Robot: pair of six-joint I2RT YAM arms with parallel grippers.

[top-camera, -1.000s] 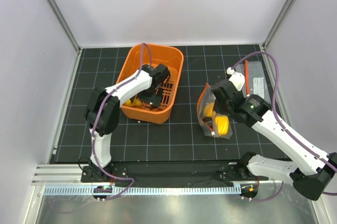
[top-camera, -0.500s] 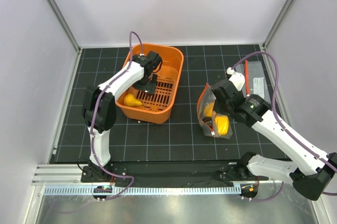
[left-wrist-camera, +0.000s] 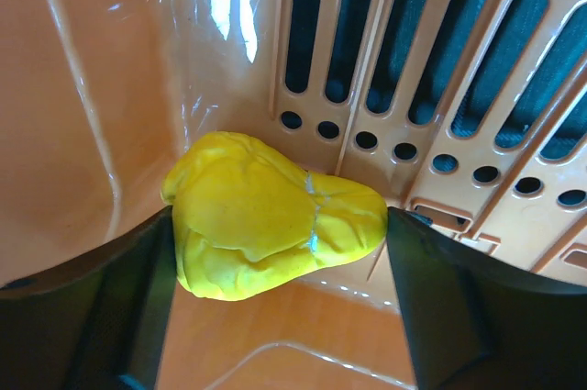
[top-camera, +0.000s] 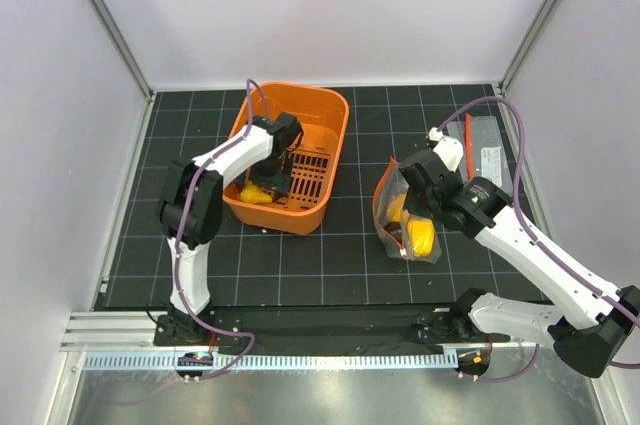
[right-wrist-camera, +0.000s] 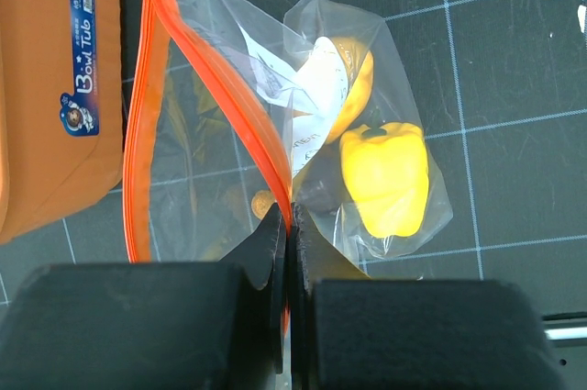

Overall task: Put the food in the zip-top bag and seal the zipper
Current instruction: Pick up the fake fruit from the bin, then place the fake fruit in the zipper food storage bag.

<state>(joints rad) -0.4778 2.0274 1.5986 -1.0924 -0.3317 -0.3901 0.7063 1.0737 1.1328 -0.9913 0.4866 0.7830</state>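
Note:
A yellow toy food (left-wrist-camera: 275,225) lies in the near left corner of the orange tub (top-camera: 322,111). My left gripper (left-wrist-camera: 280,266) is down over it, open, with a finger (left-wrist-camera: 110,317) close against each side. In the top view that gripper (top-camera: 268,181) is inside the tub beside the yellow piece (top-camera: 252,193). My right gripper (right-wrist-camera: 292,225) is shut on the red-orange zipper (right-wrist-camera: 234,96) and holds the zip-top bag (top-camera: 400,220) up with its mouth open. Inside the bag lie a yellow pepper (right-wrist-camera: 385,179), another yellow-orange piece (right-wrist-camera: 356,87) and a small brown round one (right-wrist-camera: 263,204).
The tub has a slotted floor (left-wrist-camera: 440,60) and steep walls around my left gripper. A narrower clear pouch with a white label (top-camera: 487,148) lies at the back right of the black grid mat (top-camera: 300,255). White enclosure walls stand on three sides.
My left gripper came a little sideways and down in the tub, around the yellow food. The right gripper and the bag stayed where they were.

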